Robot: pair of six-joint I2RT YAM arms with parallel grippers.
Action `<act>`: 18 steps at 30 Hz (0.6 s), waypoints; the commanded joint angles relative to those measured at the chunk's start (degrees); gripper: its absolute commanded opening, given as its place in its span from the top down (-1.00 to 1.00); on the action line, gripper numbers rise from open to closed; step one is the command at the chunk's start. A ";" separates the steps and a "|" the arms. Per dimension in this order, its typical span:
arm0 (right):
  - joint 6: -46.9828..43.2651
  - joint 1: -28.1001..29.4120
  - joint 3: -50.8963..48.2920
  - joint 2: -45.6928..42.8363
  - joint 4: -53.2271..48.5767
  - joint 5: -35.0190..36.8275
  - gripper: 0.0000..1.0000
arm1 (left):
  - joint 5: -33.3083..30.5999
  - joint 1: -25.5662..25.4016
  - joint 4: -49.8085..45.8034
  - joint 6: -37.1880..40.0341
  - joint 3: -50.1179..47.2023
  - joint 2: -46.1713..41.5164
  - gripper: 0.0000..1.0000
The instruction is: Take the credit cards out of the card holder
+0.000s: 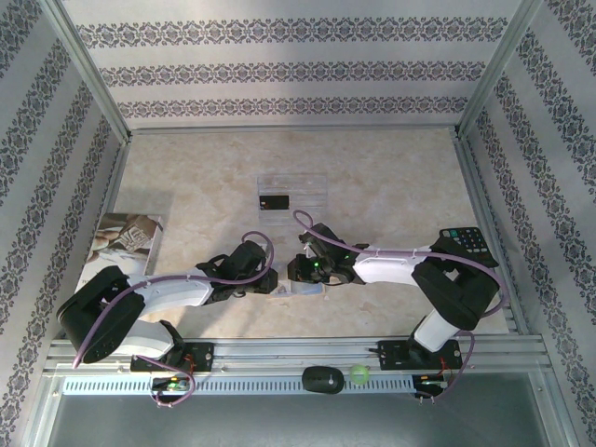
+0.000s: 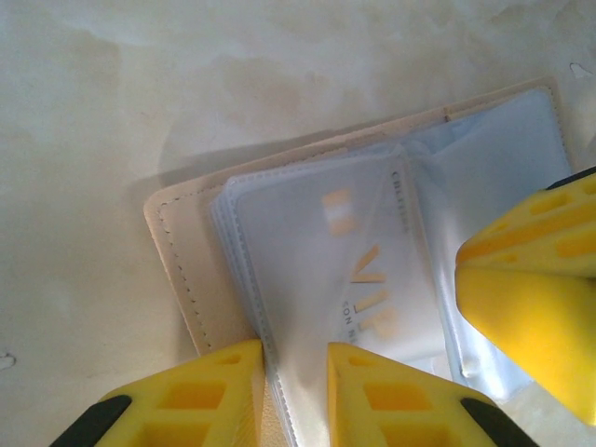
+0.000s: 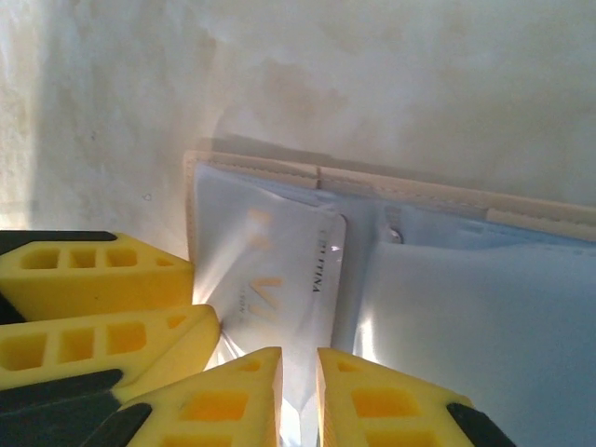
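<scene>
Left gripper (image 2: 293,372) and right gripper (image 3: 298,382) both pinched narrow on the open card holder (image 2: 186,270), near the middle of the table's front.

The left's yellow ribbed fingers stood nearly together over the holder's stacked clear sleeves. The right's closed more tightly on the sleeve edge bearing the pale card (image 2: 358,265), though whether on card or plastic alone could not be told. The holder was tan and stitched outside, pale inside. Two cards were counted: the other, the black card (image 1: 273,201), lay in one clear tray (image 1: 312,183) farther back. One booklet (image 1: 126,235) lay left and one black keypad (image 1: 470,244) right, on the mottled beige table (image 1: 391,168).
</scene>
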 commanded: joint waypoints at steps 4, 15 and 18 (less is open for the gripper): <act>1.18 -0.35 -0.72 1.05 -1.52 -0.05 0.68 | 0.91 1.02 -0.28 -0.78 -1.33 -0.28 0.51; 0.56 -0.35 1.15 4.63 -0.77 -2.80 0.64 | 2.03 1.74 0.87 -0.80 -1.60 0.74 0.52; 0.87 -0.47 0.85 5.01 0.89 -4.03 0.63 | 2.47 1.91 1.32 -0.79 -1.62 1.33 0.52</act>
